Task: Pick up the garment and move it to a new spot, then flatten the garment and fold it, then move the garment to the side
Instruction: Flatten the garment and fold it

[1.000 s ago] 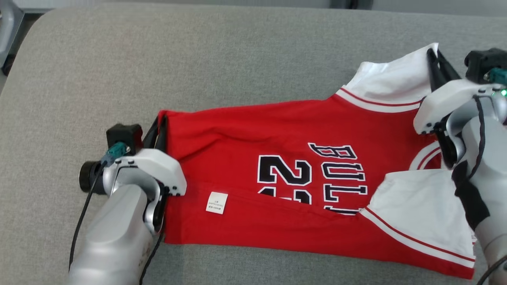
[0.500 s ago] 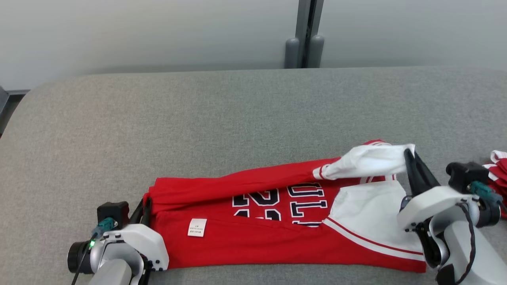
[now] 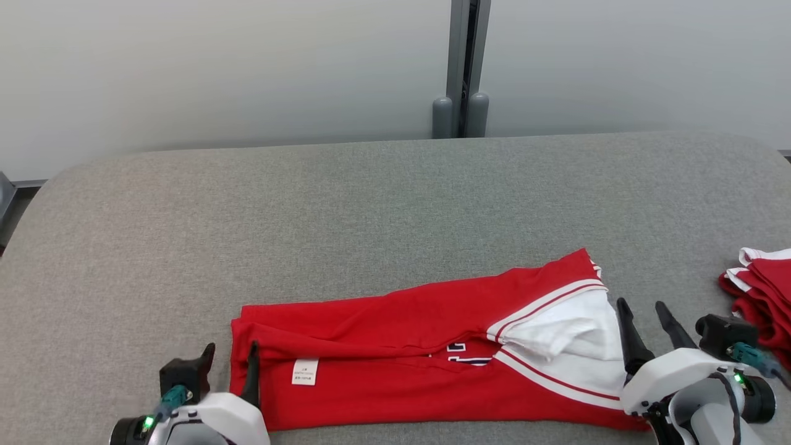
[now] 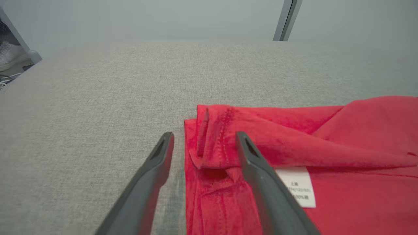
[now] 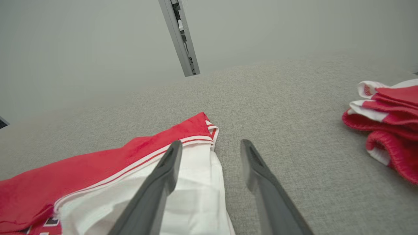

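At the lower left of the head view, the left gripper (image 3: pixel 231 351), fingers spread wide and clasping nothing. Seen along those fingers (image 4: pixel 156 169) in the left wrist view, astride the hem corner: one finger above bare grey table (image 3: pixel 309 216), the other above red cloth. Contact with the cloth: cannot tell.

Just to the right, the garment (image 3: pixel 401 346), a red jersey folded lengthwise into a long band. Lies flat near the front edge of the table, between the two grippers. Near its left end, on the lower fold, a small white label (image 3: pixel 304 372). Further along, a scrap of black-and-white lettering peeping from under the upper fold. At the right end, a white sleeve (image 3: pixel 568 334) with red-and-white trim, lying on top.

Beside that sleeve, the right gripper (image 3: pixel 640 306), fingers likewise far apart, nothing between them but the sleeve's edge. In the right wrist view, one finger over white cloth, the other over grey table.

At the far right, well apart from the jersey, a heap of red and white clothes (image 3: pixel 763 296).
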`<state>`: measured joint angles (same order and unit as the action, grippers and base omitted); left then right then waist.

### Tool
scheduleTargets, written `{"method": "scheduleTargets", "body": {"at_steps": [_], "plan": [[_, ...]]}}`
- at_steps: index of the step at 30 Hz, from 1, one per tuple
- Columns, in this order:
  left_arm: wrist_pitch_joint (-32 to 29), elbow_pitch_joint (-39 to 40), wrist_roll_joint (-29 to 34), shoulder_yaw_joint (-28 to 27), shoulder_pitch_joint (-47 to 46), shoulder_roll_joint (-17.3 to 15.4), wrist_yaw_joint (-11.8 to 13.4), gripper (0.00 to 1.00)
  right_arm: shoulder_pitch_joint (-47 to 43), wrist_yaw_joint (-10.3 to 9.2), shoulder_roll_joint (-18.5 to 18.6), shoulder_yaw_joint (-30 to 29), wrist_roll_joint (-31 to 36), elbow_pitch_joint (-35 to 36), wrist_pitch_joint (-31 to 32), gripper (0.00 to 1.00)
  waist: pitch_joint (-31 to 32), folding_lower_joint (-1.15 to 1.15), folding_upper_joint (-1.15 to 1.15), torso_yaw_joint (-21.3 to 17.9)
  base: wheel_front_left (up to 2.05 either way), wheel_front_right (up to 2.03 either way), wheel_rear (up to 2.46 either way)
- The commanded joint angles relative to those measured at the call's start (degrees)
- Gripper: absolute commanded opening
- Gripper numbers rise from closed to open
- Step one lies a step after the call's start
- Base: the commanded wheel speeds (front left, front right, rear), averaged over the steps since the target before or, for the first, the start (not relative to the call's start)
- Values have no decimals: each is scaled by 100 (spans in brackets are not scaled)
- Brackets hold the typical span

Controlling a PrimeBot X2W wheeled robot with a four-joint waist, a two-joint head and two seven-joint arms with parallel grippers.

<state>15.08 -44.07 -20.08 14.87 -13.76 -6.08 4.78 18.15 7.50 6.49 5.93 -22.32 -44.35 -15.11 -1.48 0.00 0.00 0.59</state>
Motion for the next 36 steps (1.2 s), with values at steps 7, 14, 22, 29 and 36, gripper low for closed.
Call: {"method": "scheduleTargets", "body": {"at_steps": [7,14,22,29,36], "plan": [[9,821,426,-385,834,84,225,100,-51,-2,-23,-203,21,119,-1,100,122,0,0,242,0,0,0],[9,921,722,-463,1111,195,71,100,172,-2,-18,-86,70,-641,473,100,51,0,0,541,0,0,0],[9,934,843,-550,1019,265,-44,100,357,-2,32,-271,262,-1659,895,100,-80,0,0,763,0,0,0],[9,948,916,-641,991,290,-108,100,342,1,-224,-73,212,-2151,1219,0,-70,0,0,803,0,0,0],[9,948,998,-697,1033,301,-161,100,353,-2,-135,-73,-70,-2105,754,0,65,0,0,842,0,0,0]]}}
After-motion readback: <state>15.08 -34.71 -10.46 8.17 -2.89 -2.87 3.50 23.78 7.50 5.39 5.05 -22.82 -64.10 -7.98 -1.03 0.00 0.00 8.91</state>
